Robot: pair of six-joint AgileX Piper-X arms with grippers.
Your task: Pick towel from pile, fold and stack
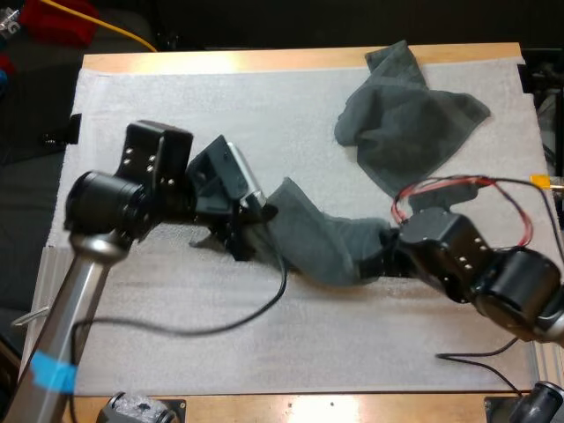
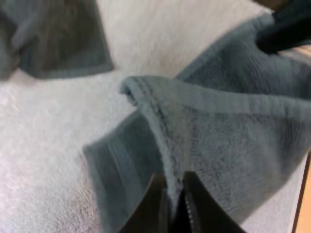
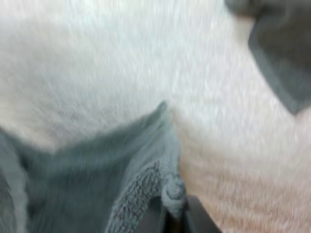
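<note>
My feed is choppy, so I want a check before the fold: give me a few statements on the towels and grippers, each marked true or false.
1. The left gripper is shut on the held towel. True.
2. The right gripper is open and clear of any towel. False: it is shut on the held towel's other end.
3. A second towel lies crumpled toward the far right of the mat. True.
4. The held towel lies at the mat's far edge. False: it stretches across mid-mat between the two grippers.
</note>
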